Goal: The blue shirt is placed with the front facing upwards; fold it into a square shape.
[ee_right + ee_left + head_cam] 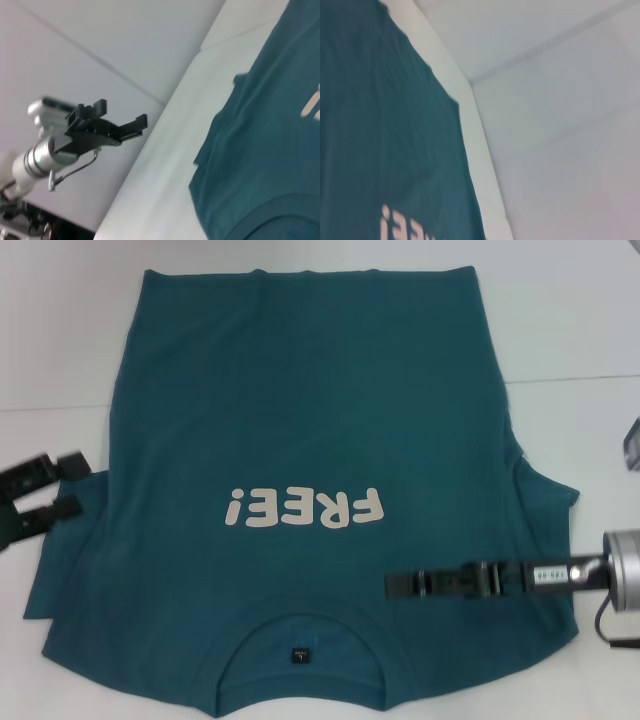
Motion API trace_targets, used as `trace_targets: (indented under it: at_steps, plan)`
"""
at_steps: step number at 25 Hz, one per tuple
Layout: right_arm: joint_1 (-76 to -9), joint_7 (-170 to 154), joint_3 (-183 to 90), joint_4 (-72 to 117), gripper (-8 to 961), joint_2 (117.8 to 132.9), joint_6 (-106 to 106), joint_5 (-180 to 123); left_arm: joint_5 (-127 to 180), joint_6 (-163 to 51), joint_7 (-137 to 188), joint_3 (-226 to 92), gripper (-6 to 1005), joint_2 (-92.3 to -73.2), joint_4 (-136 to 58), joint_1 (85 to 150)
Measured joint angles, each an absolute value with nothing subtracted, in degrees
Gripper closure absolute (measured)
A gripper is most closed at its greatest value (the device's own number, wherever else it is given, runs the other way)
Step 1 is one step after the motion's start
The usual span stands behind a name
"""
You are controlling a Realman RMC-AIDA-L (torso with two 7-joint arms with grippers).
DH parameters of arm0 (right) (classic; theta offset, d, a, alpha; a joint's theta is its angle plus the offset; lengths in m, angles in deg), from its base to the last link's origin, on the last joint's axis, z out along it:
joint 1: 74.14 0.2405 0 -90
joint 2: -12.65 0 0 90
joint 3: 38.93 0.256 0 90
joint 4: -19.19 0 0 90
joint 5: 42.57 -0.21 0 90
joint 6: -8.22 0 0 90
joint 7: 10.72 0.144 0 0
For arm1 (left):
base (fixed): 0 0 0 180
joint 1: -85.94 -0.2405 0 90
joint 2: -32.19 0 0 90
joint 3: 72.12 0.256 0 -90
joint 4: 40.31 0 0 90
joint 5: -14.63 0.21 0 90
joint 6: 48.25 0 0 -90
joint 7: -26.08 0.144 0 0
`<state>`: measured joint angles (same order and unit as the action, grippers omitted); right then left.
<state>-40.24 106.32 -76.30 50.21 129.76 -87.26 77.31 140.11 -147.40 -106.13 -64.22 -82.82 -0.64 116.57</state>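
The blue shirt [300, 410] lies spread flat on the white table, front up, with cream "FREE!" lettering [305, 508] on the chest. Its collar [300, 625], with a small black label [298, 653], is at the near edge. My left gripper [68, 485] hovers open at the shirt's left sleeve [70, 560], nothing between its fingers. The right wrist view also shows the left gripper [121, 112] open, beyond the shirt [270, 140]. My right gripper [392, 585] reaches in from the right, over the chest just below the lettering. The left wrist view shows the shirt [380, 125] and its side edge.
The white table [580, 320] extends past the shirt on both sides and at the far end, with a seam line across it. A grey object [632, 445] sits at the right edge. A cable [610, 630] hangs by the right wrist.
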Motion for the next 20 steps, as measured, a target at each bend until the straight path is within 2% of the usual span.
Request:
trace_targets:
  at_steps: [6,20]
  plan:
    - [-39.39,109.52,-75.89,50.16,39,128.58,-84.07,77.30,138.82,-141.88,-106.86,-64.32,126,-82.82,-2.69,115.95]
    - [-39.91,110.05,-75.75,49.69,40,129.10,-80.81,77.32,138.62,-129.67,-106.48,-64.73,126,-83.55,-5.15,114.95]
